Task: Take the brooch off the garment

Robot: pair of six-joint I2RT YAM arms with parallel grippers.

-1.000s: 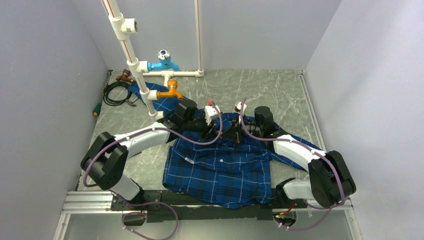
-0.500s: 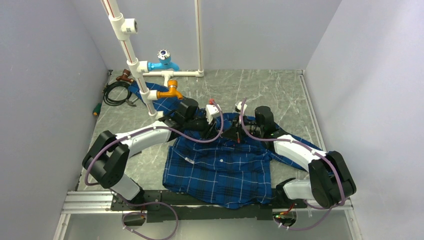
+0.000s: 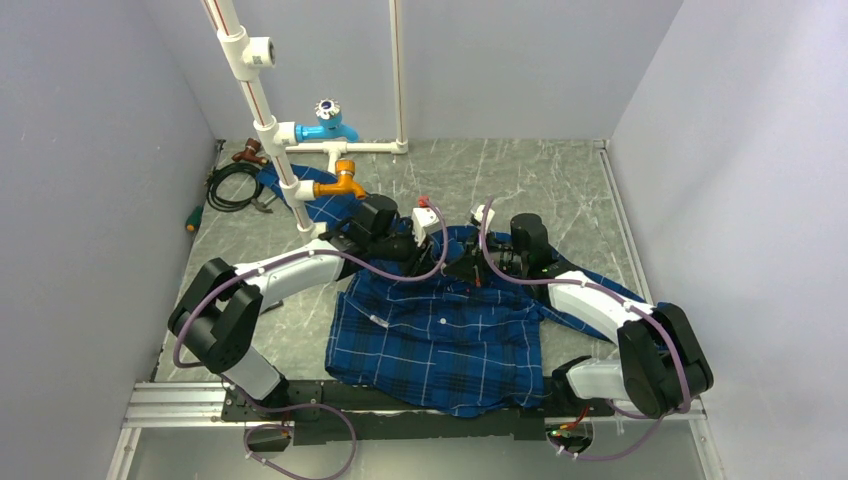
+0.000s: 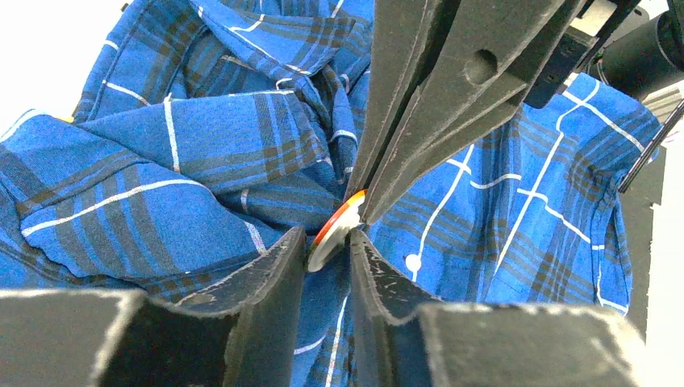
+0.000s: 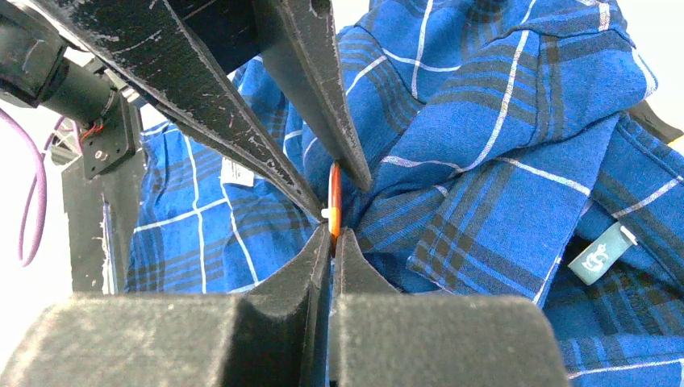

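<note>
Over the collar end of the large blue plaid button-up shirt [image 3: 440, 335], spread on the grey marbled table [image 3: 560, 190] with its hem toward our bases, our two arms meet tip to tip. Between the tips sits the small round brooch [image 4: 337, 227], a disc with an orange-red rim and a pale face, standing on edge among bunched folds of cloth.

Our left gripper [image 4: 327, 256] is narrow. Its two dark, scuffed fingers [image 4: 274, 282] straddle the lower end of the disc, one on each side, and both seem to touch it. Our right gripper [image 5: 331, 242] is nearly closed, pinching the rim of the same disc from the opposite side. From the right wrist we see the brooch edge-on, a thin orange line rising out of that pinch. We cannot tell whether it is pinned through the fabric, because the folds hide its back.

A white button [image 4: 413, 263] shows on the cloth just beside the disc. A small grey-green tag [image 5: 601, 251] lies in the folds, well apart from the brooch.

At the far left of the table stands a white pipe frame [image 3: 262, 120] carrying a blue valve [image 3: 327, 125] and an orange fitting [image 3: 343, 183]. A coil of black cable [image 3: 232, 185] lies beside it.
</note>
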